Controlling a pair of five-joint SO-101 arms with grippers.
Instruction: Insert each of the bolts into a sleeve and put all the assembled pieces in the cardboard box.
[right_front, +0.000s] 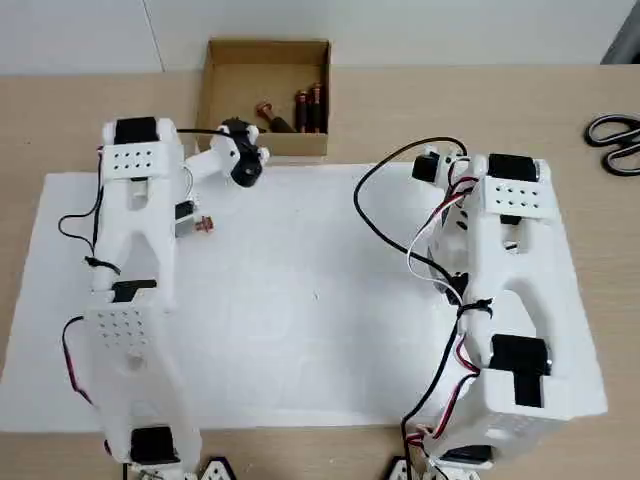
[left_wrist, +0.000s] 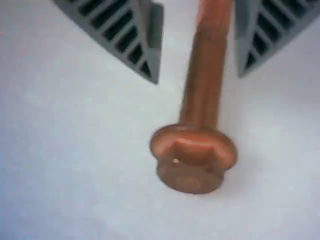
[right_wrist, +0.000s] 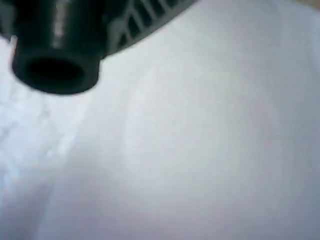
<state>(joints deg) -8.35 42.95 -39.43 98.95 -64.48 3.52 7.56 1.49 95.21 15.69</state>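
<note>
On the white mat (right_front: 300, 300), near the cardboard box (right_front: 225, 60) with assembled pieces (right_front: 308, 108) inside, the left gripper (left_wrist: 197, 75) stands partly open around a copper bolt (left_wrist: 192, 155). The right gripper (right_wrist: 80, 30) holds a black sleeve (right_wrist: 55, 55) above the mat.

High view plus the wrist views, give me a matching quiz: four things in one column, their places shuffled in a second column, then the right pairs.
Things:
1. copper bolt
2. black sleeve
3. scissors
4. assembled pieces

Places:
A. inside the cardboard box
B. on the bare table, beyond the white mat
C. between the fingers of the left gripper
D. held in the right gripper

Pairs: 1-C, 2-D, 3-B, 4-A
</note>
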